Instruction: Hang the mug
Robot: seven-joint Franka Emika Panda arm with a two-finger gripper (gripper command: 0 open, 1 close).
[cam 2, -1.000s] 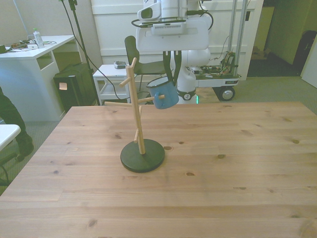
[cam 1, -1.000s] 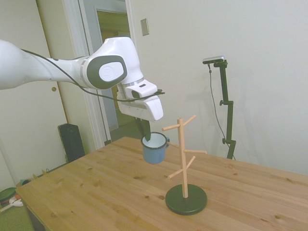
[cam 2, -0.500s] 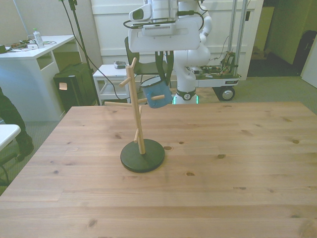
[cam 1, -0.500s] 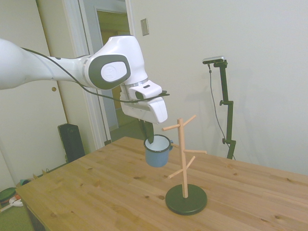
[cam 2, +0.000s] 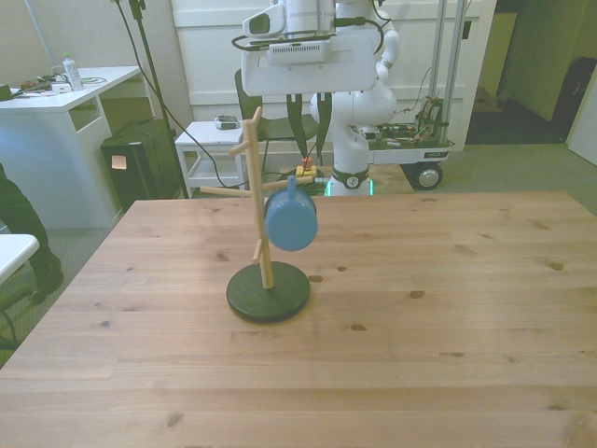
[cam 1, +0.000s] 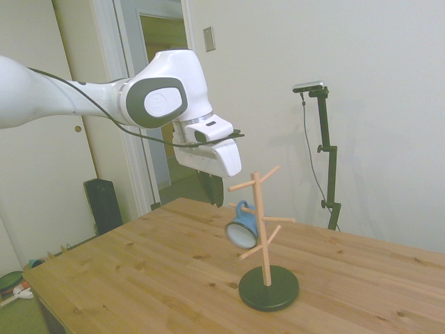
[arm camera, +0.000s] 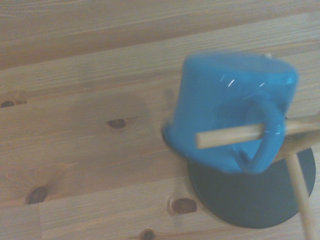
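Mug [cam 1: 243, 226] now released, hanging on peg tree [cam 1: 263, 229], fingers [cam 2: 319, 126] spread, empty above

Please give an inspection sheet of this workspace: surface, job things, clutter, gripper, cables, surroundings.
Surface: wooden table, knots visible.
Job things: mug hangs by its handle on a peg of the wooden peg tree, tilted, opening facing away from the front camera.
Clutter: nothing seen.
Gripper: gripper open, above the mug, not touching it.
Cables: black cable along the arm.
Surroundings: white desk, doorway.
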